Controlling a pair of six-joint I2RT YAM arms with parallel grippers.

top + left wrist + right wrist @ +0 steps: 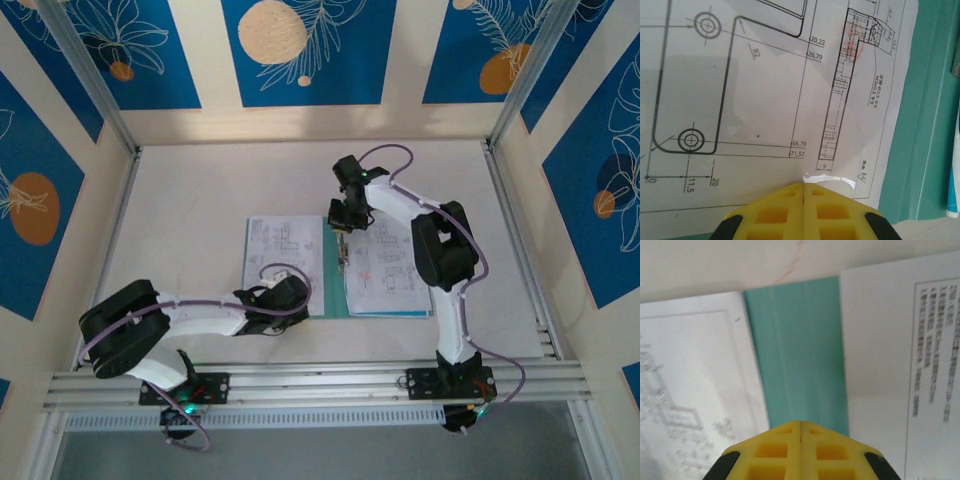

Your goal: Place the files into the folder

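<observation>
The left fingers (804, 190), yellow with black pads, are closed, tip against tip, at the near edge of a sheet of the files (765, 100) printed with a dimensioned drawing. A small curl of the sheet's edge lifts just beside the tips; whether any paper is pinched between them I cannot tell. To the right of that sheet lies the teal folder (920, 125).

The right fingers (801, 426) are likewise closed and empty, poised over the folder's bare teal strip, with printed sheets on either side and pale worktop (715, 265) beyond.

From above, the folder (335, 295) lies mid-worktop with one sheet (275, 245) on its left and another (385, 265) on its right. The left fingers (303, 292) are at the left sheet's near corner, and the right fingers (342, 235) are over the strip.
</observation>
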